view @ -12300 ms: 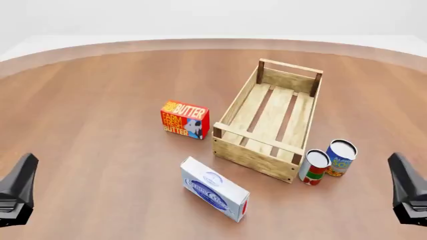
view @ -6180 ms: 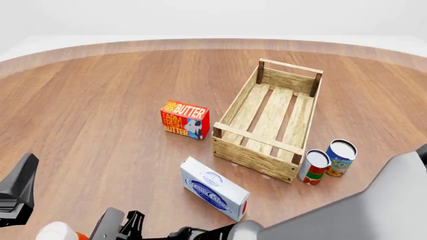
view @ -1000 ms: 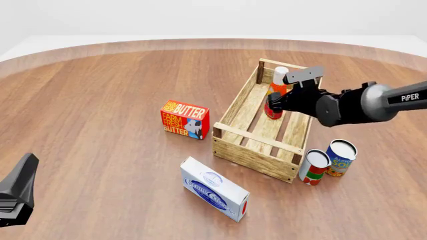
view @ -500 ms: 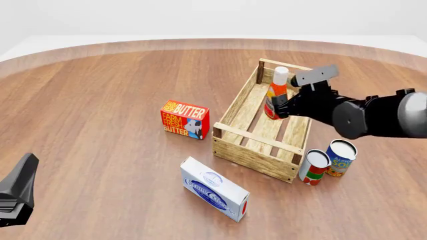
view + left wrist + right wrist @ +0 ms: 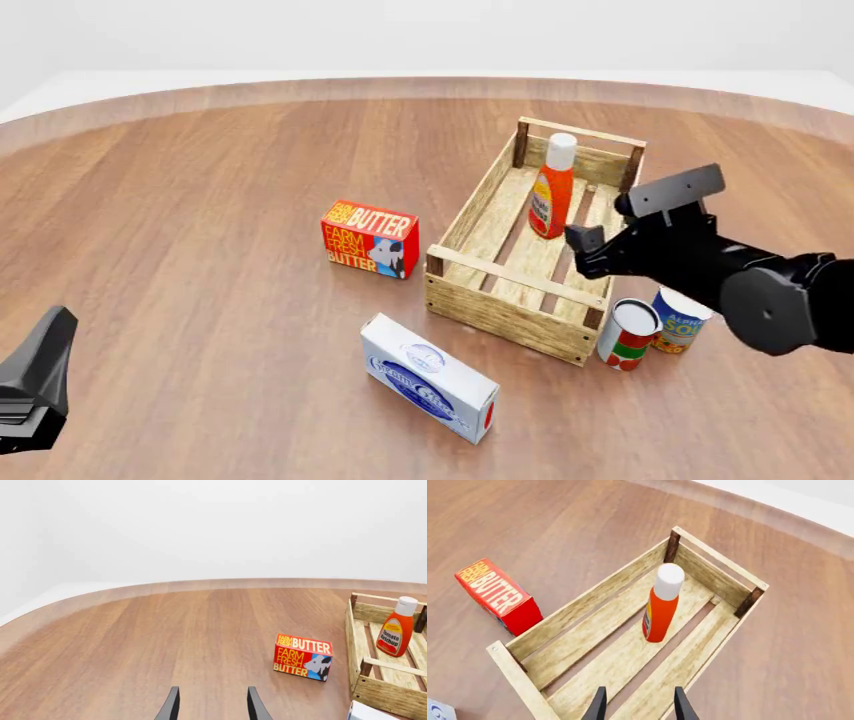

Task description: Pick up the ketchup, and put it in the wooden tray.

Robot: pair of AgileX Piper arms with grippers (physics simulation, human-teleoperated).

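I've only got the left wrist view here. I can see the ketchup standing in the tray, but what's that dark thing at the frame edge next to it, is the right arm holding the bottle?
Observer: No. In the front view the right gripper is off the ketchup, with a clear gap between them.
Operator: Are its fingers open?
Observer: Yes. The right wrist view shows both fingers spread apart with nothing between them.
Operator: Is the bottle fully inside the wooden tray?
Observer: Yes. It stands upright on the slats near the far end of the wooden tray, clear of the side rails.
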